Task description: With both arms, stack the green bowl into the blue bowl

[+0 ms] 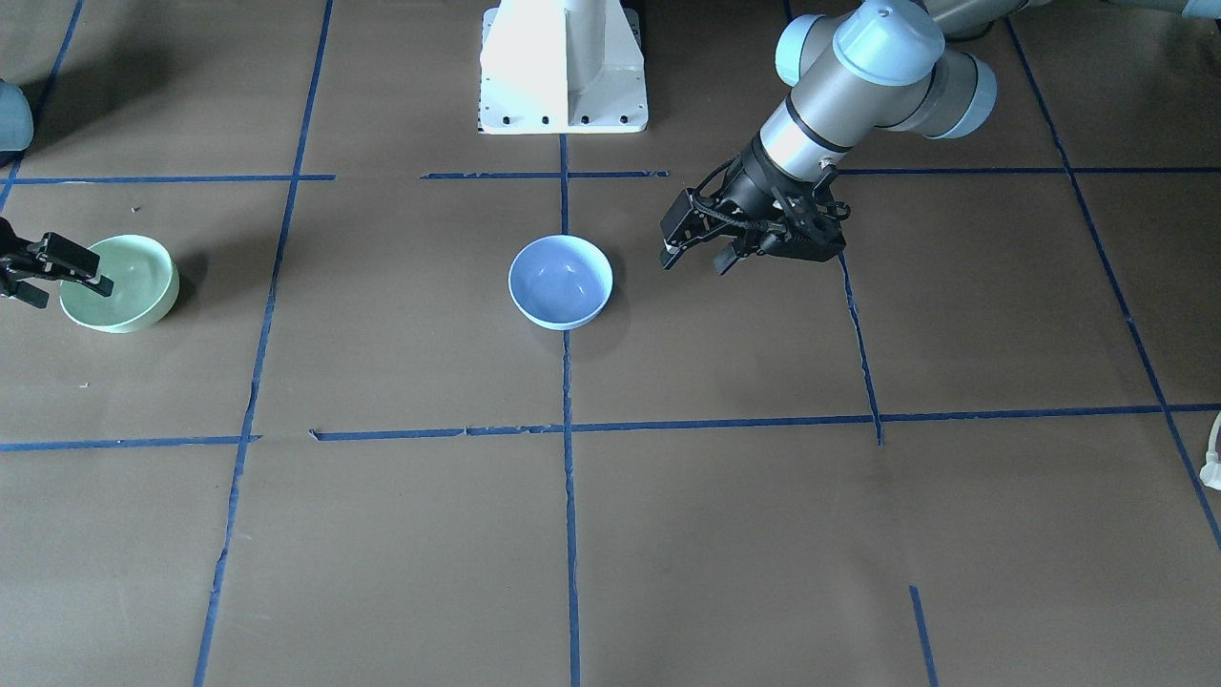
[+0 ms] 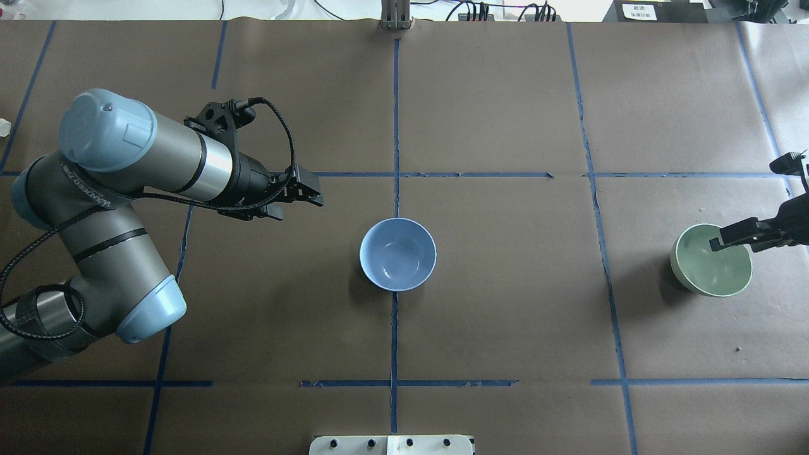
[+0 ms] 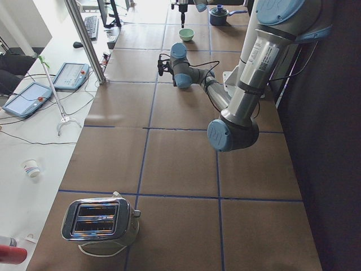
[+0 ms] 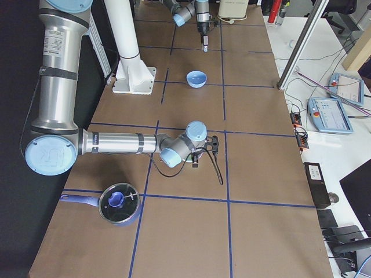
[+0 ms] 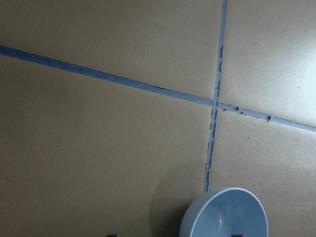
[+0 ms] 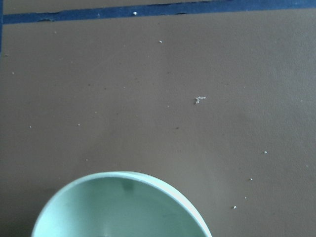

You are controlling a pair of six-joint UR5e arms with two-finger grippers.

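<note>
step: grasp green bowl (image 2: 708,281) | right end effector (image 2: 734,244): released, 1 finger inside rim, suggest seating deeper, clenching square | left end effector (image 2: 301,210): released, empty, near blue bowl (image 2: 398,254), could steady it

Not much to read here. A blue joint cap (image 4: 51,156), way back up from the right gripper (image 2: 733,244), shows a "UR" logo. The black cable sleeve (image 2: 95,191) trailing behind the left gripper (image 2: 301,208) says "WANDED", I think, it's pretty blurry though.
</note>
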